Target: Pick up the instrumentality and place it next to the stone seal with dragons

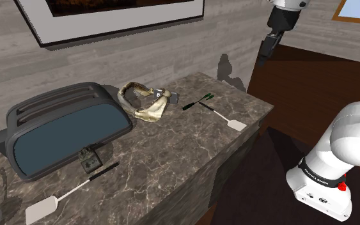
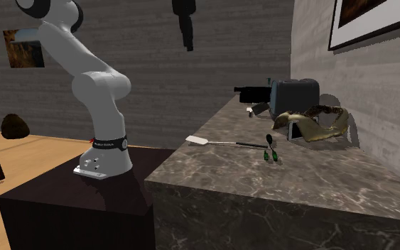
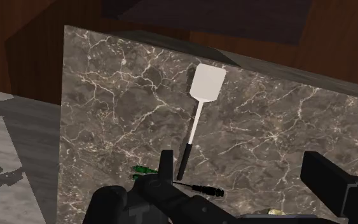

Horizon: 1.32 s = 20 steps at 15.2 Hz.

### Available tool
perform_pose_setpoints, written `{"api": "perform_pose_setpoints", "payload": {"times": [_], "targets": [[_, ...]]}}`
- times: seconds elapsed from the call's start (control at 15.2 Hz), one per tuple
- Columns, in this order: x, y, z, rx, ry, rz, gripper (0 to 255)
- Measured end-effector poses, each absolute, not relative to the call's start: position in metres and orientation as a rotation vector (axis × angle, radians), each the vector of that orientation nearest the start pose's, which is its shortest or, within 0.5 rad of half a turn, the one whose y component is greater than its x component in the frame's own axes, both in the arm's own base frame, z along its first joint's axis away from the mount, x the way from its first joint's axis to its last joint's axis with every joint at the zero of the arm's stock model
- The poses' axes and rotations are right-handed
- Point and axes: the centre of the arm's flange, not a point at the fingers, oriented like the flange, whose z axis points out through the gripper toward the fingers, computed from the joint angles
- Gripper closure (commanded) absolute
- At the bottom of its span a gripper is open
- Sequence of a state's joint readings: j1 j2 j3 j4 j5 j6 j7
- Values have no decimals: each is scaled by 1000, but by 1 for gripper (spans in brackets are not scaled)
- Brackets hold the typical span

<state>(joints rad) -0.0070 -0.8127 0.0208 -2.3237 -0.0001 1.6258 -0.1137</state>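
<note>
A small tool with green handles lies on the dark marble counter, close to a white spatula with a black handle. The pale ring-shaped object sits just beyond them, by the wall. My gripper hangs open and empty high above the counter's end near the stand. In the wrist view its fingers stand wide apart over the spatula and the green tool. From the second exterior view the gripper is far above the tool and ring-shaped object.
A big dark toaster-like appliance fills the counter's far side. A second white spatula and a small dark object lie in front of it. The dark wooden stand adjoins the counter's end. A framed picture hangs on the wall.
</note>
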Motion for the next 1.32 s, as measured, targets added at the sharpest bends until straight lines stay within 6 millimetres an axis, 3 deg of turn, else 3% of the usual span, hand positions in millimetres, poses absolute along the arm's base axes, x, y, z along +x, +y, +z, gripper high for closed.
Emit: {"api": "perform_pose_setpoints", "payload": {"times": [0.13,0.33,1.32], "targets": [[308,7,615,-3152,-185,-178,0],[322,7,585,-3153,-144,-168,0],[414,10,407,-3146,91,-119,0]]}}
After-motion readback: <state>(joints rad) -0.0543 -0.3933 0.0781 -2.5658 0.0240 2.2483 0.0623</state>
